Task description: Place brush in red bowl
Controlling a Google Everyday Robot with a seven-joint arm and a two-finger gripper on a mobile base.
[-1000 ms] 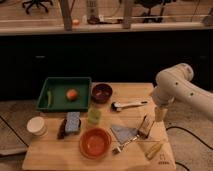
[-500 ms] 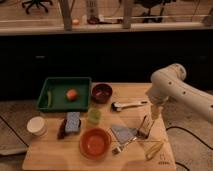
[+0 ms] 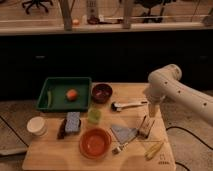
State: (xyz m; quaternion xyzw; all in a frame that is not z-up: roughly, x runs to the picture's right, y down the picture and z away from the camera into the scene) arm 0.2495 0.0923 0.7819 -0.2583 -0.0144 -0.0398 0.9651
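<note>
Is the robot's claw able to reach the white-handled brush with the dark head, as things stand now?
Probably yes. The open claw hangs just on the camera side of the white-handled, dark-headed brush, above the wooden table, and nothing lies between them.

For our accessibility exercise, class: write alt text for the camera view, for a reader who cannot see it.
A white robot arm's open gripper hangs over the right side of a wooden table, just in front of the cream-handled brush, which lies on the table. The red bowl sits empty at the front centre.
</note>
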